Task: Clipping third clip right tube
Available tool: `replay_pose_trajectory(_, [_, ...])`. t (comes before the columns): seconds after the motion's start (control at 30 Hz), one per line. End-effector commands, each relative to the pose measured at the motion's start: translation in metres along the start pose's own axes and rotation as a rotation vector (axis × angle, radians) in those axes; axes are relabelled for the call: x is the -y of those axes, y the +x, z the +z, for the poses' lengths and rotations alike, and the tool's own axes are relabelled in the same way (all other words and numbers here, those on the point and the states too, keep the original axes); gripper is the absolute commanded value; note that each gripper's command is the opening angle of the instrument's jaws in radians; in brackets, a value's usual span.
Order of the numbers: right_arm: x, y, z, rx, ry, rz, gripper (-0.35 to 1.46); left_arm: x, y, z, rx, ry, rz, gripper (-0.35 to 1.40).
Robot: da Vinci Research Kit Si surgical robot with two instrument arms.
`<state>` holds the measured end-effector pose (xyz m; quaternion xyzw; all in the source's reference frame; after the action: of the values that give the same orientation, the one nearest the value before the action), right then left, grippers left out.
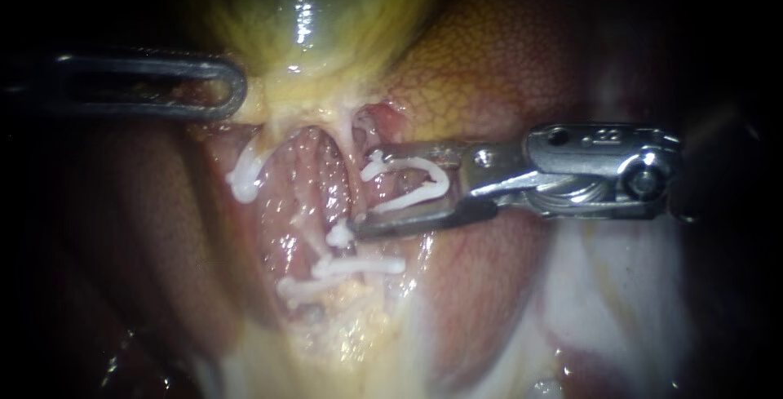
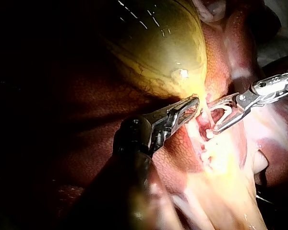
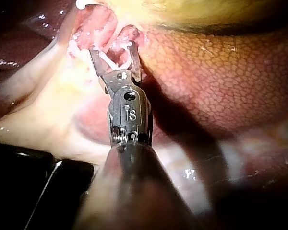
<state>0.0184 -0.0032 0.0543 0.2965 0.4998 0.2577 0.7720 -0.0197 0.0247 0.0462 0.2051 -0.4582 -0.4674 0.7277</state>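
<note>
As the endoscope shows it, the slotted steel left instrument (image 1: 236,89) appears clamped on the neck of the glossy yellow-green gallbladder (image 1: 302,15), likely to stretch the thin pale right tube (image 1: 353,134); the right instrument (image 1: 363,195) carries an open white plastic clip (image 1: 416,183) in wide-spread jaws close to that tube, near several seated white clips (image 1: 359,267). The left wrist view shows that grip taut; the right wrist view, the clip's legs just short of the tube, unclosed

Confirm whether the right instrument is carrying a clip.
Yes: an open white clip sits held in the tip of the right instrument.
</note>
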Motion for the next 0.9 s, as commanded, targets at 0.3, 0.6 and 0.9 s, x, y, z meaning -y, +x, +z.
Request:
replay_pose_trajectory(0.3, [-0.0008, 0.0002, 0.0014, -0.125, 0.149, 0.087, 0.45, 0.0001, 0.0000, -0.0001, 0.000, -0.001, 0.000, -0.35])
replay_pose_trajectory(0.6, [-0.0022, 0.0008, 0.0027, -0.233, 0.331, 0.132, 0.43, 0.0001, 0.0000, -0.0002, 0.000, -0.001, 0.000, -0.35])
replay_pose_trajectory(0.9, [-0.0025, 0.0009, 0.0027, -0.283, 0.446, 0.132, 0.39, 0.0000, 0.0000, -0.0002, 0.000, 0.000, 0.000, -0.35])
